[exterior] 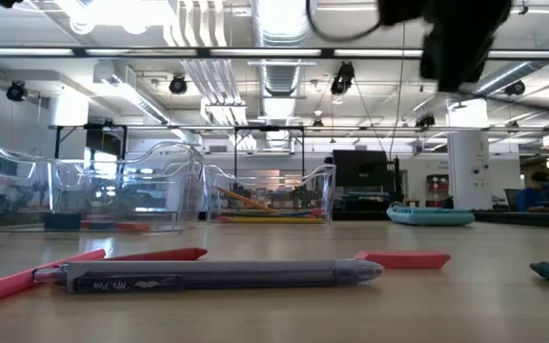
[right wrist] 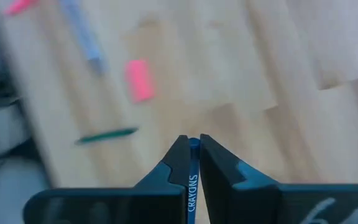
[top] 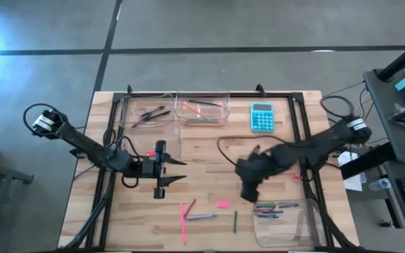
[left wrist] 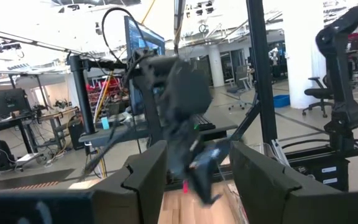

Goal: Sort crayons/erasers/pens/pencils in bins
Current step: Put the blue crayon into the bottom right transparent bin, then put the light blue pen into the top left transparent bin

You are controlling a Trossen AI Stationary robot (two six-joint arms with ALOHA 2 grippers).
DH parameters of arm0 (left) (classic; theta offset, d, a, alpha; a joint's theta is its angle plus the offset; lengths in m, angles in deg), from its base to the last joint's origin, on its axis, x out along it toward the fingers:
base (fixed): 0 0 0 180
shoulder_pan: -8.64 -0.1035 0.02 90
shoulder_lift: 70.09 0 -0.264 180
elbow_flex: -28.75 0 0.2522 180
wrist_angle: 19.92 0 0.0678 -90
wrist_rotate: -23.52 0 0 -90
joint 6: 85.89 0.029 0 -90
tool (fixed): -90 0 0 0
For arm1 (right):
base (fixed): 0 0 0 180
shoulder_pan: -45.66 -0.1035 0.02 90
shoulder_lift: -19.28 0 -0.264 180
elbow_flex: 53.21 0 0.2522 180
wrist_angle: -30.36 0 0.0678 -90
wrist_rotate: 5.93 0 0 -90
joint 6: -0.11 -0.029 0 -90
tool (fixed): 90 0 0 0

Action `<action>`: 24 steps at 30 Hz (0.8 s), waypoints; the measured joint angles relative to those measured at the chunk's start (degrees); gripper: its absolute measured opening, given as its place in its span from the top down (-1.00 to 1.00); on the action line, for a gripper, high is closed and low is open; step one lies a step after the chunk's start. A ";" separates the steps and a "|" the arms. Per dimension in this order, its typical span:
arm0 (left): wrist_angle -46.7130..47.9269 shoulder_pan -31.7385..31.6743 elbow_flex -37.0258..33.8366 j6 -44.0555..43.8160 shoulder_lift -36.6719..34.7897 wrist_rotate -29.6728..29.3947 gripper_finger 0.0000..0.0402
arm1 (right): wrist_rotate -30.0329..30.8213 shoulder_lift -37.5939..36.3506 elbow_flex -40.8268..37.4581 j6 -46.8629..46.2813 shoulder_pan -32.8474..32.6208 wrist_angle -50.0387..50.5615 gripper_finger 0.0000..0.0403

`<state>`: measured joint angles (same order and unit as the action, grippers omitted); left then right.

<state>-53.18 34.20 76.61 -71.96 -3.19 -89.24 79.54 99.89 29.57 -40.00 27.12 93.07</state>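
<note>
My right gripper (top: 248, 190) hangs above the table's middle right, shut on a blue crayon (right wrist: 192, 177) with a printed label. Below it lie a pink eraser (right wrist: 140, 81), a green stick (right wrist: 107, 135) and a pen (right wrist: 82, 37). In the high view the eraser (top: 222, 204), the pen (top: 201, 216) and pink sticks (top: 184, 219) lie flat near the front edge. My left gripper (top: 178, 171) is open and empty at the table's middle left, pointing right. The clear bins stand at the far left (top: 146, 112), far middle (top: 202, 109) and near right (top: 283, 218). My right gripper pinches the blue crayon between its two fingers, the crayon lying along them with its end (right wrist: 193, 144) showing at the fingertips. The fingers point down at the table. The crayon is lifted clear of the wood.
A turquoise calculator (top: 261, 116) lies at the far right of the board. A fourth clear bin (top: 166, 140) stands just behind my left gripper. The near right bin holds several sticks. In the low view the pen (exterior: 217, 274) and the eraser (exterior: 403, 259) lie in front.
</note>
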 joint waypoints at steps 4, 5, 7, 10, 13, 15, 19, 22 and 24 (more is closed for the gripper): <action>0.00 0.00 -0.01 0.01 0.00 0.00 0.20 | 0.43 -4.71 0.06 -7.05 -7.58 -0.29 0.94; 0.00 0.00 -0.01 0.02 0.00 0.00 0.20 | 1.66 -5.62 0.06 -9.12 -9.66 -0.41 0.94; 0.00 -0.09 -0.01 0.02 0.00 -0.02 0.20 | 4.54 -6.71 0.08 -13.37 -13.49 -0.41 0.94; -0.02 -0.11 -0.01 0.00 0.00 -0.02 0.20 | 7.11 -6.89 -0.14 -18.99 -18.63 -0.68 0.94; -0.03 -0.11 0.00 -0.04 0.00 -0.01 0.20 | 8.82 -5.02 -0.62 -23.51 -22.21 -1.01 0.92; -0.02 -0.11 -0.01 -0.07 0.00 -0.02 0.20 | 9.02 -3.26 -0.66 -25.62 -23.46 -0.90 0.86; -0.04 -0.07 0.00 -0.09 0.38 0.00 0.20 | 8.95 -0.12 -0.66 -26.78 -23.86 -0.96 0.66; -0.15 -0.07 -0.01 -0.88 0.79 0.00 0.20 | 7.57 1.49 -0.66 -26.02 -23.73 -0.97 0.50; -0.35 -0.07 -0.01 -1.60 1.20 0.00 0.20 | 7.08 1.97 -0.61 -25.37 -23.53 -0.92 0.40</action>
<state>-53.53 34.14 76.61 -73.55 -1.99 -89.24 86.62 101.87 28.95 -65.36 3.60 92.15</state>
